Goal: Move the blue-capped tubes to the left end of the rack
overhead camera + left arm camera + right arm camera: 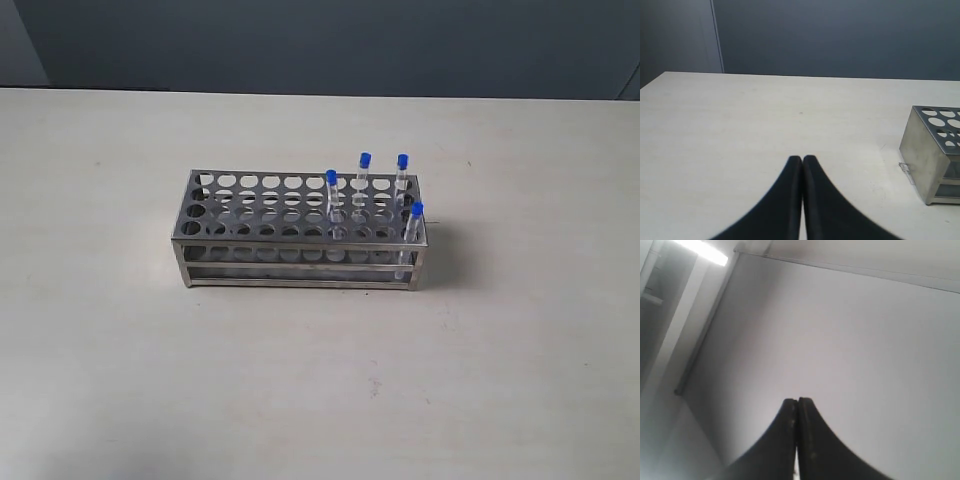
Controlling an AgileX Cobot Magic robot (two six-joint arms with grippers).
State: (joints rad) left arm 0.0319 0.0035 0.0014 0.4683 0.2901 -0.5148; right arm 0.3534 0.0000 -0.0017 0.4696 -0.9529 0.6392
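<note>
The four tubes (333, 200) stand upright in the 3 o'clock end of the rack (290, 245): two in the far row, one toward the middle, one in the near corner hole. The rack sits mid-table (300, 380). My left gripper (802, 159) hangs over bare table near the rack's end, fingers pressed together on nothing. My right gripper (797, 401), likewise closed and empty, faces a pale wall (850, 365).
</note>
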